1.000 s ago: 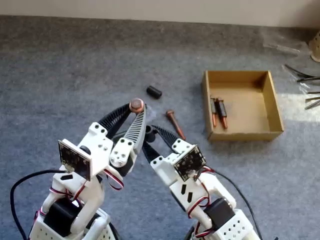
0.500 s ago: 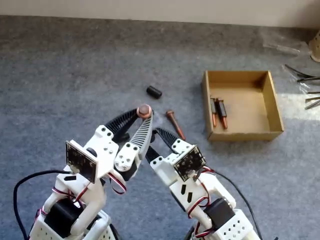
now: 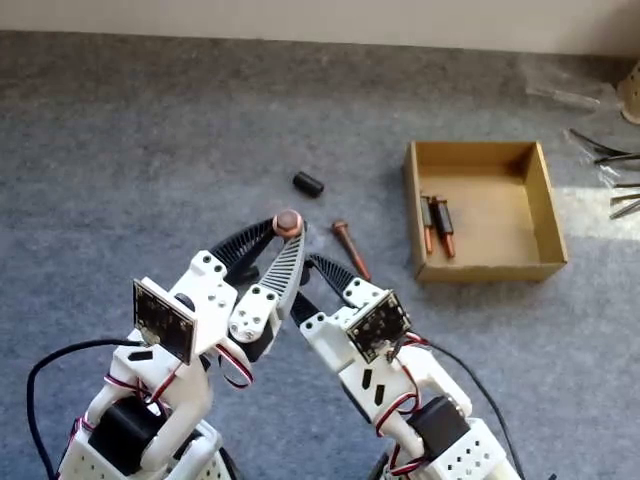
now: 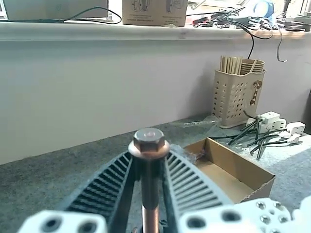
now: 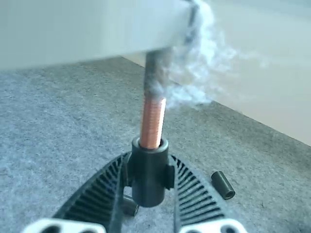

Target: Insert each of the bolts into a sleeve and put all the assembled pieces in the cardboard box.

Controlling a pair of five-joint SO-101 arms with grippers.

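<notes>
Our left gripper [image 4: 148,160] is closed on the copper bolt [image 4: 148,143], head up, so its threaded end feeds into the black sleeve [image 5: 149,175] that our right gripper [image 5: 149,162] clamps upright beneath. 1 loose bolt [image 3: 350,248] and 2 loose sleeves [image 3: 308,184] lie left of the cardboard box [image 3: 413,212].

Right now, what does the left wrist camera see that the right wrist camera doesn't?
Left wrist view: the bolt with its hex head up, pinched in the left tool, plus the cardboard box and a beige holder of sticks behind it.
Right wrist view: the black sleeve gripped in the right tool, with the bolt's threaded end standing in its top, and two loose sleeves lying on the carpet.
Both: the same copper bolt and the grey carpet.
</notes>
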